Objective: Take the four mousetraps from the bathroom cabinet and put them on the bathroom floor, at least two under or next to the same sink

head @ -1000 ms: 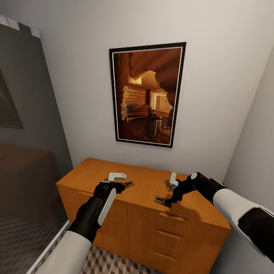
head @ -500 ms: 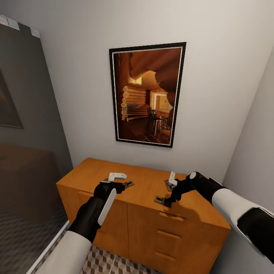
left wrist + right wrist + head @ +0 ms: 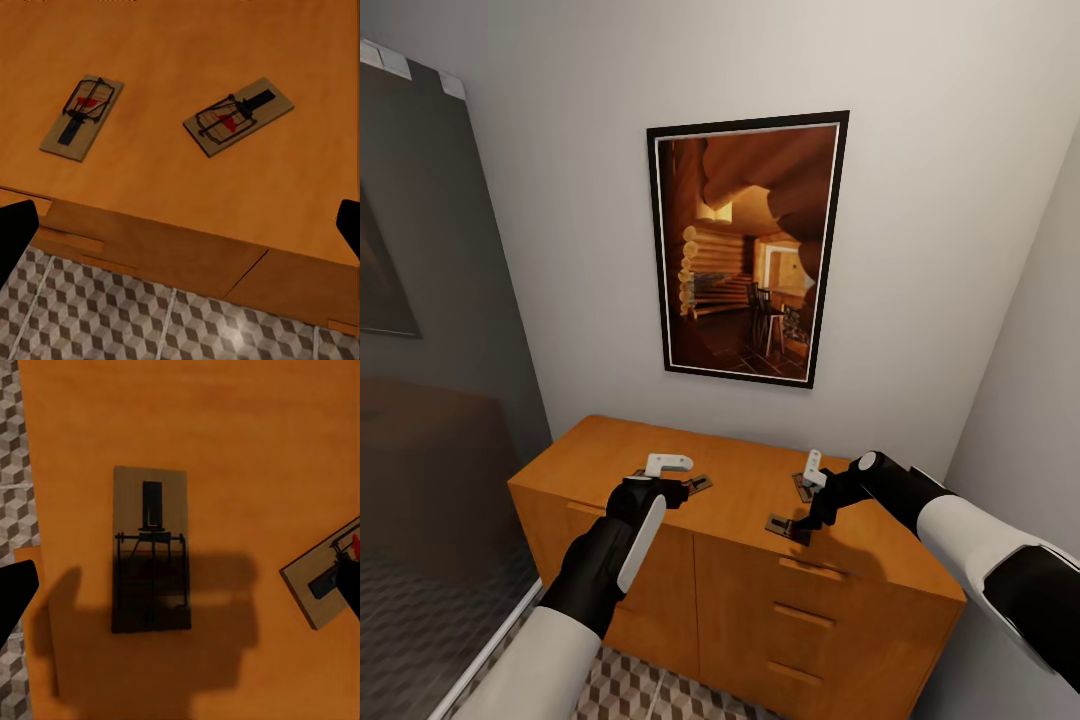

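Four traps are seen on the cabinet [image 3: 750, 500] top.
Both tools are held spread above them: left tool [image 3: 180, 225] over two traps [image 3: 82, 116], right tool [image 3: 180, 585] over one [image 3: 151, 551].

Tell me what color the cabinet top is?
Orange-brown wood, clearest on the cabinet in the left wrist view.

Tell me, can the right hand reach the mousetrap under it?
Probably yes: the right hand hangs open over the mousetrap on the cabinet, with nothing between them.
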Tool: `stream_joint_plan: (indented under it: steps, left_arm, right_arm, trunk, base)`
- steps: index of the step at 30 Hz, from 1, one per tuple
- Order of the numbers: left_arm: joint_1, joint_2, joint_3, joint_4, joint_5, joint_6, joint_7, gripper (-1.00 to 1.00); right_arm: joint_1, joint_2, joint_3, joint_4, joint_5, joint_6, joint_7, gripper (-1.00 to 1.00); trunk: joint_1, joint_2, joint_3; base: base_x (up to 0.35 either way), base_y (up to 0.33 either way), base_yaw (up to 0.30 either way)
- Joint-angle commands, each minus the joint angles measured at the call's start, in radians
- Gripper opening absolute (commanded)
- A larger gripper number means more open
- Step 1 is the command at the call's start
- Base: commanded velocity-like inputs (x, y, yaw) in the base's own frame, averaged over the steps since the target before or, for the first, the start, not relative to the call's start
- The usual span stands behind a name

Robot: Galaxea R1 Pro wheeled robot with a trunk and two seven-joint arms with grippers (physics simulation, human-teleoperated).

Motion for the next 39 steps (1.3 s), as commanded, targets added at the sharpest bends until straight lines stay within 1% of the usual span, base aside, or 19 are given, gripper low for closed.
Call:
stream_joint_plan:
  steps: [1, 4, 6, 8, 32, 39]
  left_arm:
    - [-0.001, 0.0, -0.004, -0.001, 0.01, 0.002, 0.008, 1.0]
    - [-0.001, 0.0, -0.016, -0.001, 0.01, 0.002, 0.004, 1.0]
    - [-0.001, 0.0, -0.031, -0.001, 0.01, 0.002, 0.001, 1.0]
    - [-0.001, 0.0, -0.034, 0.0, 0.01, 0.002, 0.001, 1.0]
    - [-0.001, 0.0, -0.037, 0.001, 0.01, 0.001, 0.0, 1.0]
    - [-0.001, 0.0, -0.036, 0.001, 0.01, 0.0, 0.0, 1.0]
  right_arm:
    - [0.0, -0.001, -0.003, -0.003, 0.005, 0.008, 0.005, 1.0]
    - [0.0, -0.001, -0.003, -0.003, 0.005, 0.008, 0.005, 1.0]
    - [0.0, -0.001, -0.003, -0.003, 0.005, 0.008, 0.005, 1.0]
    - [0.0, -0.001, -0.003, -0.003, 0.005, 0.008, 0.005, 1.0]
    - [0.0, 0.0, -0.002, -0.003, 0.005, 0.008, 0.003, 1.0]
    - [0.0, 0.0, -0.001, -0.003, 0.005, 0.008, 0.003, 1.0]
  trunk:
    - [0.001, -0.002, -0.002]
    - [0.001, -0.002, -0.002]
    - [0.001, -0.002, -0.002]
    - [0.001, -0.002, -0.002]
    - [0.001, -0.002, -0.002]
    - [0.001, -0.002, -0.002]
  base:
    - [0.0, 0.0, 0.0]
    - [0.0, 0.0, 0.0]
    - [0.0, 0.0, 0.0]
    - [0.0, 0.0, 0.0]
    - [0.0, 0.001, 0.0]
    - [0.0, 0.103, 0.0]
